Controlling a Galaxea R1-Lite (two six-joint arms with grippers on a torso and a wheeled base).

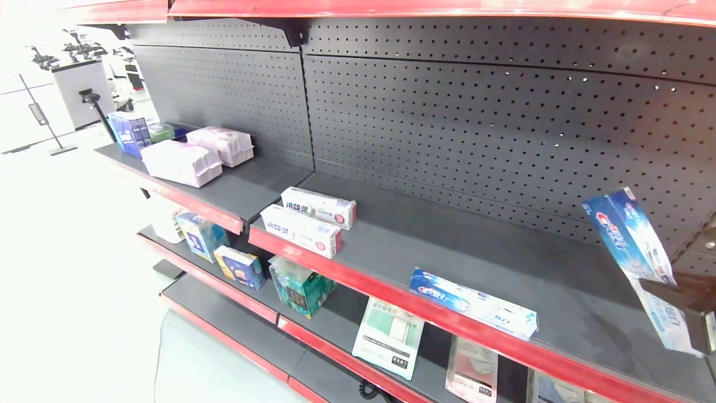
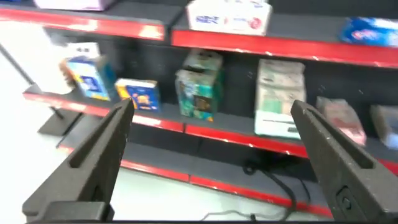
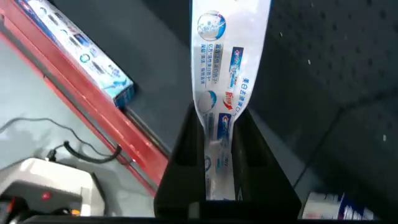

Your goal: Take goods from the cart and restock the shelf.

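My right gripper point(image 1: 685, 310) point(image 3: 219, 146) is shut on a blue and white toothpaste box point(image 1: 632, 246) point(image 3: 227, 56), held tilted above the right end of the dark grey shelf point(image 1: 458, 246). A matching blue toothpaste box point(image 1: 472, 303) point(image 3: 78, 53) lies flat along that shelf's red front edge. Two white toothpaste boxes point(image 1: 310, 221) lie farther left on the same shelf. My left gripper point(image 2: 211, 158) is open with nothing between its fingers, facing the lower shelves.
Pink and white packs point(image 1: 193, 157) and a blue pack point(image 1: 130, 133) sit on the shelf section to the left. Lower shelves hold small boxes point(image 1: 240, 267) point(image 2: 140, 94), a green box point(image 1: 301, 285) point(image 2: 200, 86) and flat packets point(image 1: 389, 337) point(image 2: 280, 96). Perforated back panel point(image 1: 475, 112) stands behind.
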